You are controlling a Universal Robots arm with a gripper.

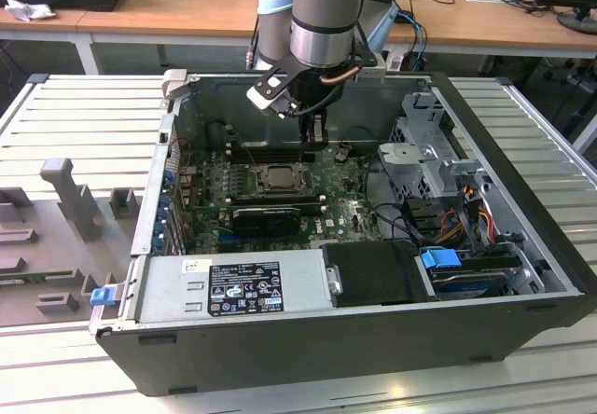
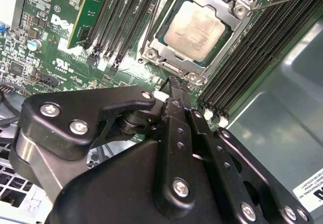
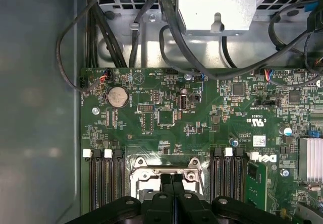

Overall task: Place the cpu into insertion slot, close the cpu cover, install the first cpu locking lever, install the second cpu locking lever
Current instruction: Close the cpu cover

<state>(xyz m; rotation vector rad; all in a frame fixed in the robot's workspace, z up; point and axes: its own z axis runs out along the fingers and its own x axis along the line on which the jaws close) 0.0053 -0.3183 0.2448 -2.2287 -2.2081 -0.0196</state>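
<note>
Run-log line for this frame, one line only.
cpu seated in insertion slot | cpu cover down over it | gripper shut, tip at slot edge

One open computer case [image 1: 308, 339]; one robot arm [image 1: 322, 13]; one green motherboard [image 3: 212, 133]; one cpu [image 2: 196, 31]; one cpu cover [image 2: 154, 37]; two banks of black memory slots [image 3: 106, 181]; one round coin battery [image 3: 117, 97].

White printed lettering [image 2: 59, 24] and a small white sticker [image 3: 259, 140] stand on the motherboard [image 3: 166, 113] beside the memory slots [image 3: 229, 183], and a black label [image 1: 244, 288] with fine white print covers the middle of the power supply [image 1: 303, 285] top.
</note>
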